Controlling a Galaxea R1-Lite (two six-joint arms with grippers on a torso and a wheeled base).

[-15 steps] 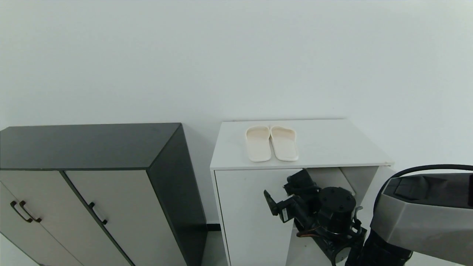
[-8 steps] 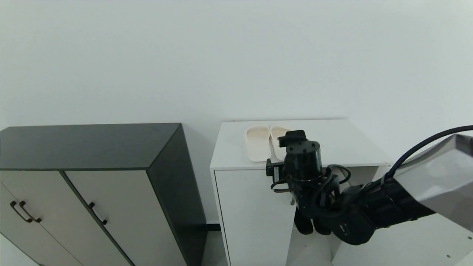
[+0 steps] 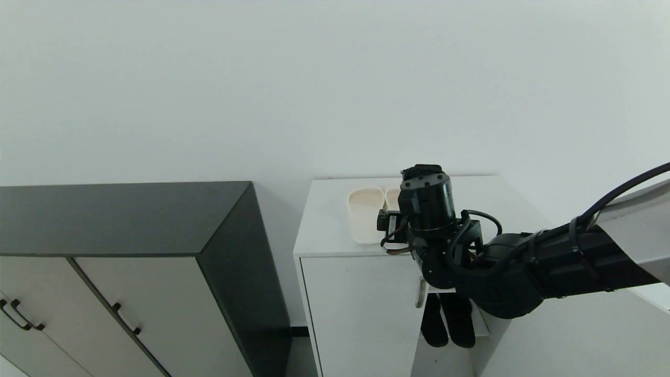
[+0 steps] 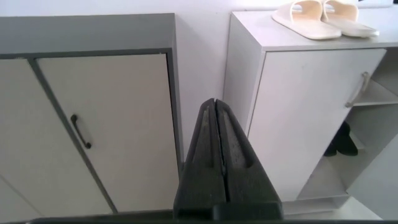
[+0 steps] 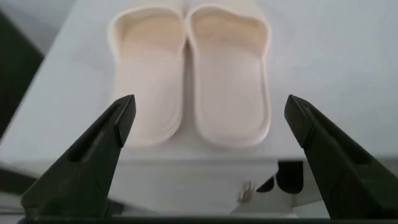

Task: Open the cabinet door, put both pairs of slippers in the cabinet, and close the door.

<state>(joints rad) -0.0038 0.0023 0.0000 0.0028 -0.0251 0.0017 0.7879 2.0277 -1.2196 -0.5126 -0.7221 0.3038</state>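
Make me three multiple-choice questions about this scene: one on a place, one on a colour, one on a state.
1. Where are the cream slippers? A) atop the white cabinet B) on the floor C) on a chair
2. What colour is the pair inside that cabinet? A) red B) black C) green
3. How is the right gripper? A) open B) shut on a slipper C) shut, empty
Answers: 1 A, they lie on its top panel; 2 B, black slippers sit on its shelf; 3 A, its jaws stand wide apart.
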